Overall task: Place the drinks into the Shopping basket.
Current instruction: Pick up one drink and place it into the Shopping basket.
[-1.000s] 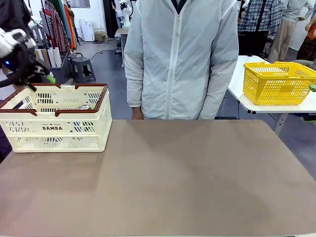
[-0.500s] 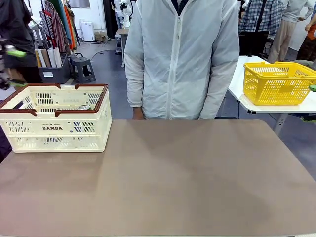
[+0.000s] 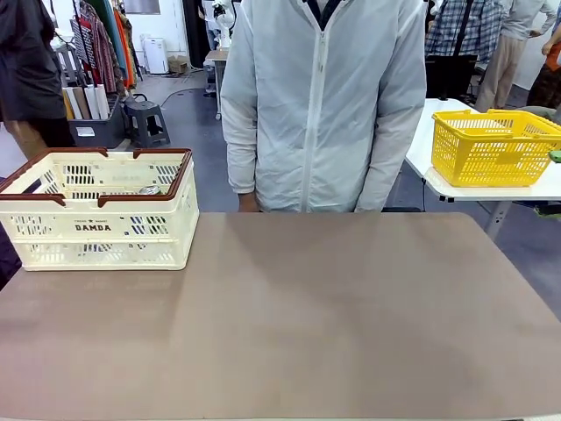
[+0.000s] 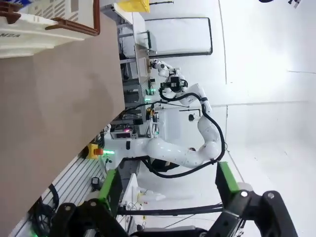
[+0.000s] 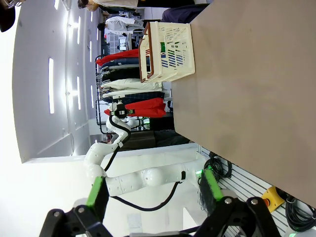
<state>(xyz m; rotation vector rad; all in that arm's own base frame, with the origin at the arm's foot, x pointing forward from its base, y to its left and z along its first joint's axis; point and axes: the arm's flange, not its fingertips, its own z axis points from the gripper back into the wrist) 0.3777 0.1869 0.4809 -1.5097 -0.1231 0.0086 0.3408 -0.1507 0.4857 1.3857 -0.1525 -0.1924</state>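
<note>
Far left on the brown table (image 3: 307,324), near its back edge: cream slotted shopping basket (image 3: 96,230) with dark brown rim and handles, "DAMDA" on the near side. Inside it, by the right wall, the silver top of one drink can (image 3: 150,189); green showing through the slots in the right wrist view, too small to tell more. Behind the table's middle, a person in a pale zip jacket (image 3: 320,105), arms hanging down at the sides. Far right, on a separate white table, a bright yellow mesh basket (image 3: 493,149).

In the left wrist view: left gripper (image 4: 168,185) spread wide, green pads well apart, nothing between them, pointing away over the table's edge toward the room, with a corner of the shopping basket at top left. In the right wrist view: right gripper (image 5: 150,190) likewise spread wide and holding nothing, well apart from the shopping basket seen farther off on the table.
</note>
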